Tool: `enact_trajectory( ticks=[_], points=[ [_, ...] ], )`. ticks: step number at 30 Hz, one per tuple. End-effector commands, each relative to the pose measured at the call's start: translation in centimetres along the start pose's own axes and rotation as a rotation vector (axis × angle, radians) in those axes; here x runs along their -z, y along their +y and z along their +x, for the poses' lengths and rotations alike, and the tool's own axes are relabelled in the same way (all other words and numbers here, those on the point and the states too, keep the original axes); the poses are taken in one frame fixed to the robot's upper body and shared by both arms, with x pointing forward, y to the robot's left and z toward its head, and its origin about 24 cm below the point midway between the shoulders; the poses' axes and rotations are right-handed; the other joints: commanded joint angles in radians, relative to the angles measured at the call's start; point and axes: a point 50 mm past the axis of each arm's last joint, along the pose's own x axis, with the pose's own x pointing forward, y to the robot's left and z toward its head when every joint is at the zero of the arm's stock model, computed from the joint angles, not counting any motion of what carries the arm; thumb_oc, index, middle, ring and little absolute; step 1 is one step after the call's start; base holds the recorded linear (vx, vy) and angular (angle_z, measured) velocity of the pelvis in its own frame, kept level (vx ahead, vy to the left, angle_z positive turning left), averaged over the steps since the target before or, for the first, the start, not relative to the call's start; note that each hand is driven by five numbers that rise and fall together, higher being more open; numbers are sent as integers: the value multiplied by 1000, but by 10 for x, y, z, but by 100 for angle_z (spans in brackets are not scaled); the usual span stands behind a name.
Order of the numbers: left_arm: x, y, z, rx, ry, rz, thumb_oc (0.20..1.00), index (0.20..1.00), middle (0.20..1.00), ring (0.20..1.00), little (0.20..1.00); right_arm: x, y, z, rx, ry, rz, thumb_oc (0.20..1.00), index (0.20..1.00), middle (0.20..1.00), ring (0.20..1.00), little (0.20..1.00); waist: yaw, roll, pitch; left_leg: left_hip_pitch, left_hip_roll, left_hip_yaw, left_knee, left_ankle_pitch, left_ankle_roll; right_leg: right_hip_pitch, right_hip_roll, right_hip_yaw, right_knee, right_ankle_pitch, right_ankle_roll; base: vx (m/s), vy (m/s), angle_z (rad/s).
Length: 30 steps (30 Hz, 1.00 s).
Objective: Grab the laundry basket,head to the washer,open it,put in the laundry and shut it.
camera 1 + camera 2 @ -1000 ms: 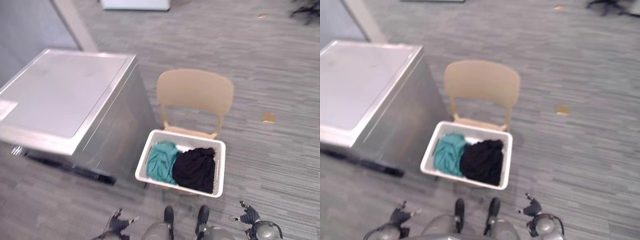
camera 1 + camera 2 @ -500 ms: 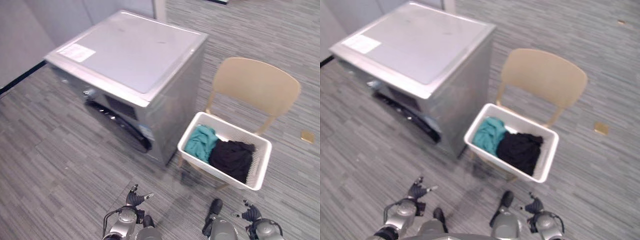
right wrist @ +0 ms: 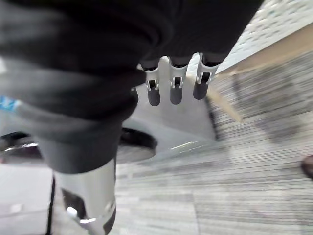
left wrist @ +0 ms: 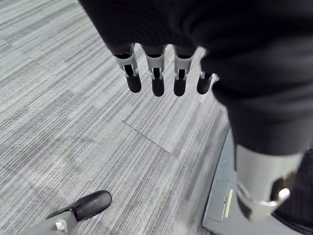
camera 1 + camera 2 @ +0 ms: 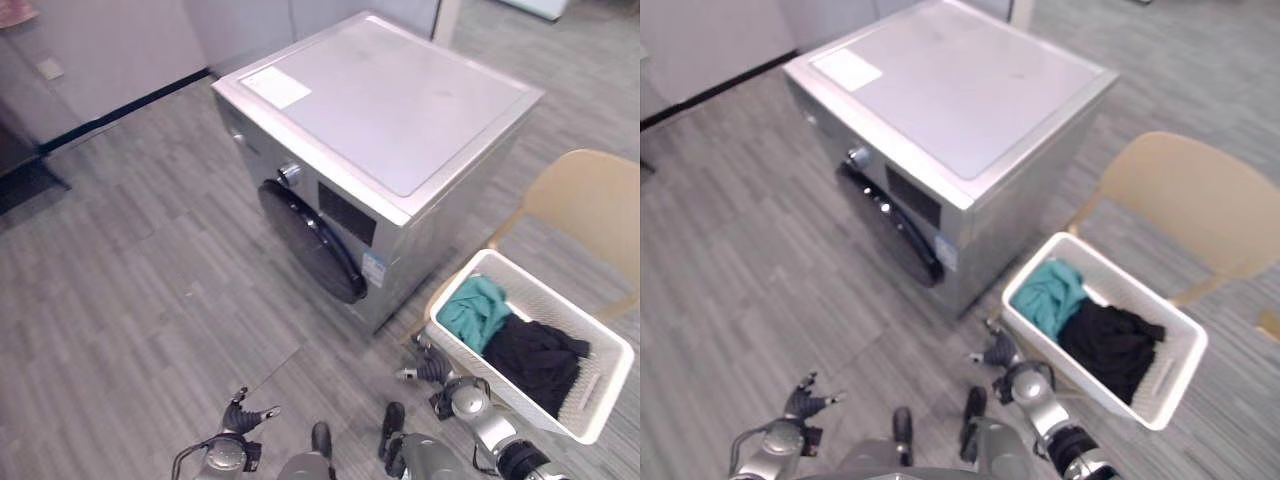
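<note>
White laundry basket with teal and black clothes sits on tan chair, just beyond right hand, ungrasped. Right hand fingers relaxed, empty. Left hand released, low, well apart. Washer door closed, ahead of both hands.

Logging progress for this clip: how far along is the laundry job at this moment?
Nothing looks finished. The basket sits on the chair beside the washer, still holding the clothes, and the washer door is shut. The right hand is open near the basket; the left hand is open and empty. Grabbing, opening, loading and shutting remain.
</note>
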Motion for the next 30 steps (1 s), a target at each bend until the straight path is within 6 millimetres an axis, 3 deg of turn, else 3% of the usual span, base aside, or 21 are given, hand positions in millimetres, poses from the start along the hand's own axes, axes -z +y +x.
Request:
enact_trajectory(
  ticks=[1,3,6,12,13,16,17,20,22,23,29,30],
  points=[
    [4,21,-2,-62,-11,-11,1000,1000,1000,1000,1000,-21,11,9,-39,-72,51,1000,1000,1000,1000,1000,30,-45,-6,-34,-57,-4,52,-54,-17,78,-58,5,-107,-55,107,102,-52,9],
    [8,22,-3,-66,5,-16,1000,1000,1000,1000,1000,-26,12,11,-42,-83,42,1000,1000,1000,1000,1000,42,-44,-16,-35,-59,-7,46,-50,-16,86,-59,-6,-129,-46,109,74,-24,24],
    [18,22,-3,-71,59,-11,1000,1000,1000,1000,1000,-48,16,21,-76,-142,-20,1000,1000,1000,1000,1000,74,-39,-21,-31,-58,-19,20,-36,-19,109,-55,-19,-162,-45,108,72,-32,24],
    [3,26,2,-92,5,5,1000,1000,1000,1000,1000,-101,9,32,-52,-305,-73,1000,1000,1000,1000,1000,108,-38,-1,-54,-55,-40,-9,-8,-22,100,-58,-35,-179,-37,110,-11,0,16],
    [2,26,2,-92,4,5,1000,1000,1000,1000,1000,-101,8,32,-52,-306,-73,1000,1000,1000,1000,1000,108,-38,-1,-55,-55,-40,-9,-8,-21,99,-58,-35,-178,-37,110,-56,28,6],
    [-12,31,5,-119,-52,-1,1000,1000,1000,1000,1000,-138,-15,37,57,-411,-15,1000,1000,1000,1000,1000,123,-34,30,-86,-53,-43,-4,0,-22,74,-63,-31,-174,-29,113,-101,45,2],
    [-21,35,7,-137,-85,-18,1000,1000,1000,1000,1000,-154,-34,38,139,-455,23,1000,1000,1000,1000,1000,130,-32,50,-114,-53,-47,3,5,-20,48,-68,-30,-167,-21,115,-126,67,-3],
    [-27,38,8,-163,-111,-38,1000,1000,1000,1000,1000,-167,-63,37,285,-488,74,1000,1000,1000,1000,1000,138,-26,75,-159,-58,-55,11,17,-18,10,-80,-32,-154,-10,116,-99,77,1],
    [-28,38,8,-163,-116,-39,1000,1000,1000,1000,1000,-166,-67,36,309,-490,85,1000,1000,1000,1000,1000,142,-24,80,-170,-60,-58,12,20,-17,1,-84,-36,-151,-9,116,-44,54,6],
    [-33,36,8,-161,-138,-38,1000,1000,1000,1000,1000,-171,-82,34,404,-507,124,1000,1000,1000,1000,1000,152,-10,102,-200,-67,-73,12,32,-15,-25,-99,-48,-136,-6,116,-28,62,8],
    [-45,32,11,-153,-181,-47,1000,1000,1000,1000,1000,-177,-87,39,430,-491,182,1000,1000,1000,1000,1000,172,13,135,-238,-78,-96,16,46,-20,-58,-119,-64,-114,-9,114,-9,32,11],
    [-47,32,11,-152,-186,-49,1000,1000,1000,1000,1000,-178,-86,41,418,-482,186,1000,1000,1000,1000,1000,180,18,138,-232,-75,-105,14,28,-28,-55,-117,-58,-106,-32,119,62,-7,16]
  ],
)
